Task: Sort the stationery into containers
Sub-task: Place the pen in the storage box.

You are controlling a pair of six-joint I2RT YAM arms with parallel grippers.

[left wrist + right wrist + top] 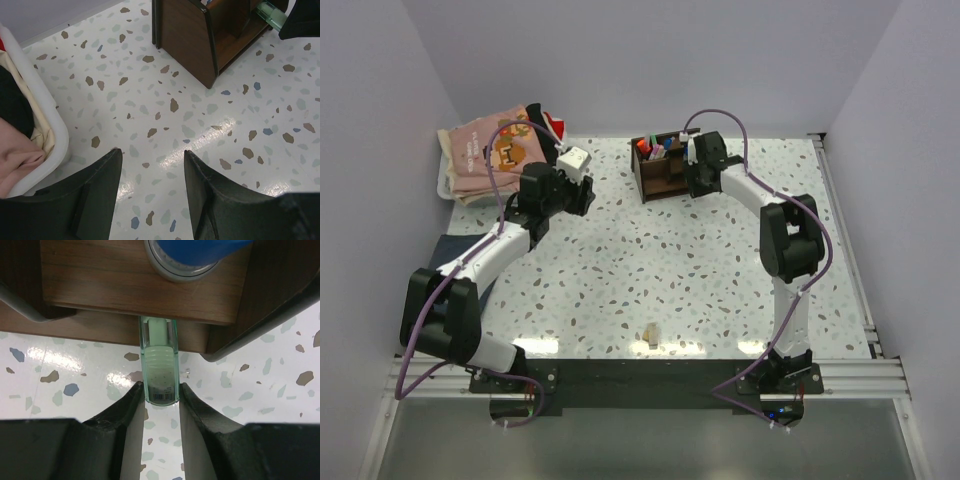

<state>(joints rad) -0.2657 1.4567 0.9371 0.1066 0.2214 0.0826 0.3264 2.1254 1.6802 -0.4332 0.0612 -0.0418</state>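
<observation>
Pinching the near end of the mint green marker (pixel 159 365) between my right fingers (pixel 122 412), I have its other end tucked behind the edge of the dark wooden desk organizer (pixel 125 285), just below a blue-capped pen (pixel 192 255). My left fingers (pixel 95 195) stand apart, gripping nothing, above the speckled bench (pixel 165 100) between the white tray (pixel 50 135) and the organizer.

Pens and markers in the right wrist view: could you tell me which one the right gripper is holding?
The mint green marker, pinched by the right gripper at the edge of the dark wooden organizer; the blue-capped pen stands inside it, not gripped.
</observation>
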